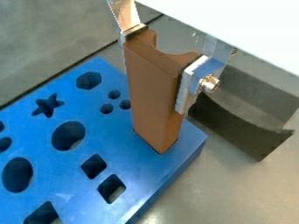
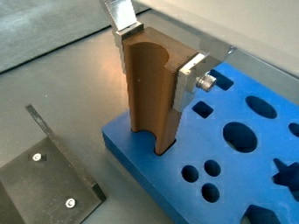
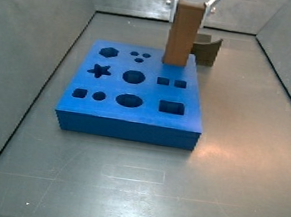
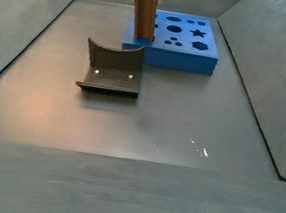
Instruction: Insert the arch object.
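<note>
The arch object is a tall tan-brown column with a curved channel down one face. It stands upright with its lower end at a corner of the blue board, the corner nearest the fixture. My gripper is shut on its upper end, one silver finger on each flat side. In both side views the column rises well above the board. How deep its lower end sits in the board is hidden.
The blue board carries several cut-outs: a star, round holes, an oval and squares. The dark fixture stands on the grey floor beside the board. Grey walls enclose the floor on all sides.
</note>
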